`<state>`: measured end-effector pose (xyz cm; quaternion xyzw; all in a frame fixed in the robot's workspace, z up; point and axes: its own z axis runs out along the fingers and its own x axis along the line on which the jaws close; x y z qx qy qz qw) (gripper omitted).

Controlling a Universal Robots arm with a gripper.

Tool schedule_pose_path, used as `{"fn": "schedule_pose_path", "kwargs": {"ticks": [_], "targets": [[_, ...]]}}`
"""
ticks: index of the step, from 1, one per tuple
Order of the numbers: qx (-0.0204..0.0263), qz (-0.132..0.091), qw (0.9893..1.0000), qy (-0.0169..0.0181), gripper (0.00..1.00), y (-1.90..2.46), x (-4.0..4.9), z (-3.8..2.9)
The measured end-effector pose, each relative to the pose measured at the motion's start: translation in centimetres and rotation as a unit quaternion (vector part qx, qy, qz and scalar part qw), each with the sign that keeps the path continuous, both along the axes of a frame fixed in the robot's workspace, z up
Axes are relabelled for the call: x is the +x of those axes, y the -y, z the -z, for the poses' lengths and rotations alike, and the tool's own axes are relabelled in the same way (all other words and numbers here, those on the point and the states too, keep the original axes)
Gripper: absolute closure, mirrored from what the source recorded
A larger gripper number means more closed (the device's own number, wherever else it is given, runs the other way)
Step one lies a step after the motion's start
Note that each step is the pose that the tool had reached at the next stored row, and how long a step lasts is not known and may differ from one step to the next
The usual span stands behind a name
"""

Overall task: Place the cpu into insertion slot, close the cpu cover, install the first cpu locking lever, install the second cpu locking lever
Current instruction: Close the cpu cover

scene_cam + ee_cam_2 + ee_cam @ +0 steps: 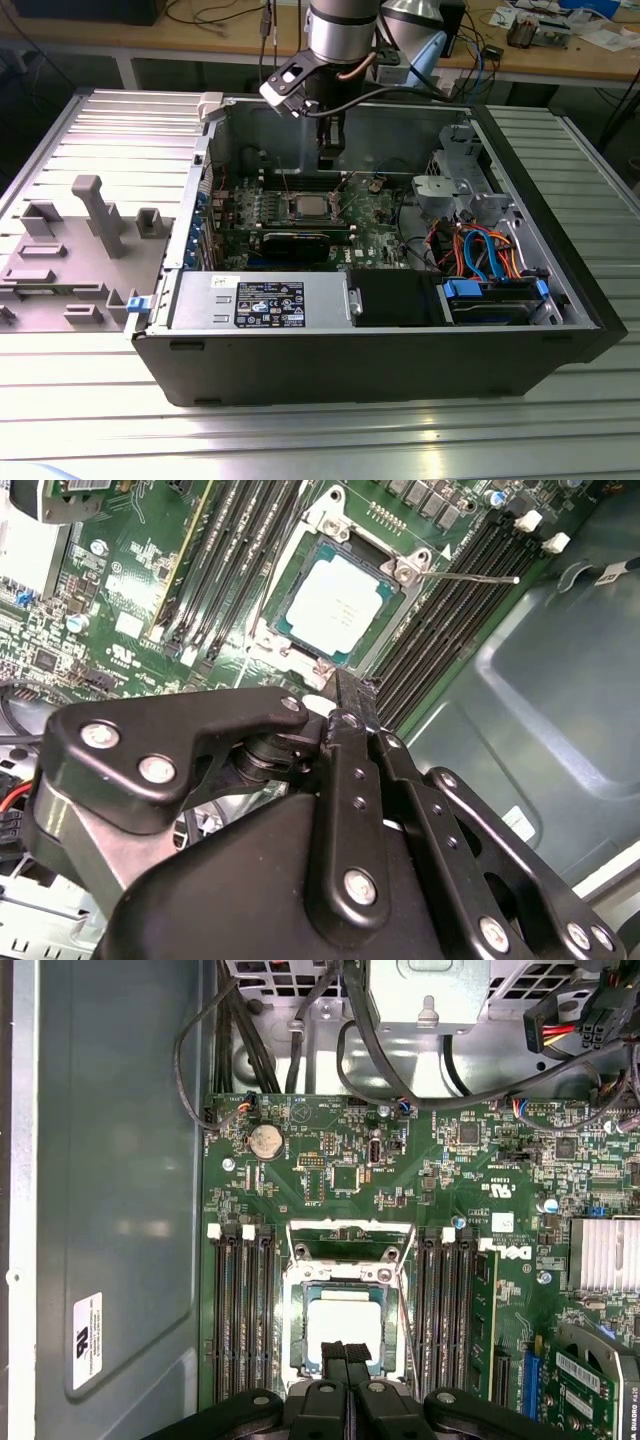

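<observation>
- At the exterior view's left, a grey fixture tray lies on the ribbed table. I judge it to be a parking place for parts, set beside the work so that it does not obstruct it.
- The open computer case lies on its side, so the motherboard faces up and I can reach it from above.
- The cpu sits in the insertion slot at mid-board, between two banks of long black memory slots. It is a flat square chip with a pale silver-grey top and a thin green border, and it lies level and square to the socket.
- The cpu cover, a thin silver frame, is beside the chip. It appears to stand open, clear of the chip's edges, which I judge to be why the chip looks unpinned.
- The gripper hangs above the board, just to the exterior view's right of the chip. In both wrist views its black fingers press together with nothing between them, at the socket's edge.
- A thin wire lever juts from the socket across the memory slots, which I judge to mean it is unlatched.
- At the exterior view's right, blue and orange cables run to the drive bay, well apart from the socket.
</observation>
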<state>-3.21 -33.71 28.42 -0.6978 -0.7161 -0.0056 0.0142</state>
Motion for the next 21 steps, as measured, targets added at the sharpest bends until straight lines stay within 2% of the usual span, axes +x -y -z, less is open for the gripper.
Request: {"fn": "schedule_pose_path", "kwargs": {"ticks": [21], "targets": [[0.0000,0.000,1.0000,0.0000,0.89,0.00,0.84,0.00]]}}
